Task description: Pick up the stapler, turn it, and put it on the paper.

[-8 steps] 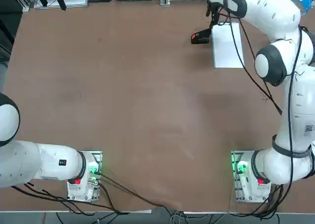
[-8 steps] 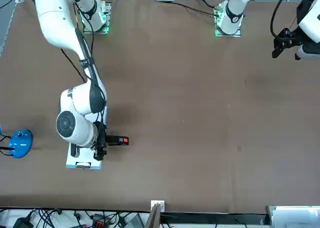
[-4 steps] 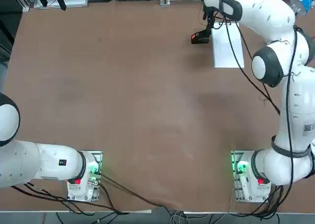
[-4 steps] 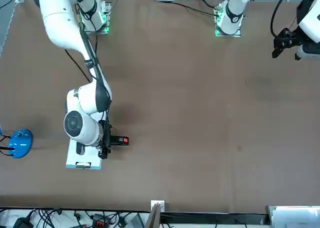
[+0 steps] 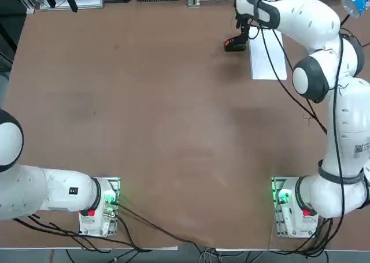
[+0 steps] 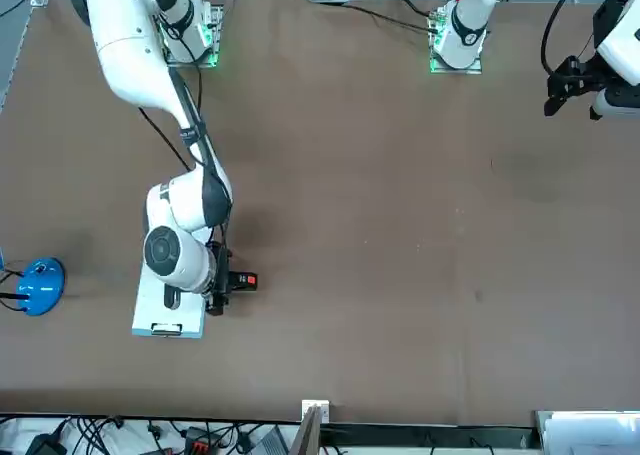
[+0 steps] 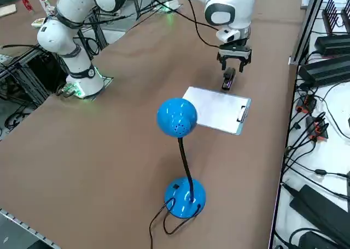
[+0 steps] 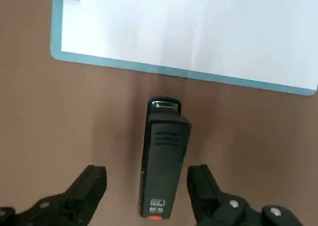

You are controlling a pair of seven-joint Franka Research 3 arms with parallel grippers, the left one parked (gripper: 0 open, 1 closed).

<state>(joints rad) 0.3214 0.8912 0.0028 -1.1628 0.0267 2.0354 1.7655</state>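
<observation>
The small elongated black plastic stapler [image 8: 163, 159] lies flat on the brown table [image 5: 173, 113], toward the 1 o'clock area of the tabletop in the top view, just beside the long edge of the white rectangular paper sheet [image 8: 198, 27] on its pale blue backing, apart from it by a narrow strip of bare table. The stapler's long axis runs perpendicular to that edge: in the top view it lies along the 9-to-3 o'clock line, with the metal-tipped nose toward the paper at 3 o'clock and the red-marked end facing away at 9 o'clock. The paper's long axis runs along the 12-to-6 o'clock line in that view, with a small dark metal clip [image 7: 241, 113] at one short end. The right gripper [image 8: 149, 196] points down directly over the stapler's middle with its jaws spread wide; one black finger [image 8: 87, 188] stands on each side of the stapler body with clear table showing between finger and stapler, and nothing is gripped. A blue round desk lamp [image 7: 178, 117] stands on the table near the opposite long edge of the paper.
</observation>
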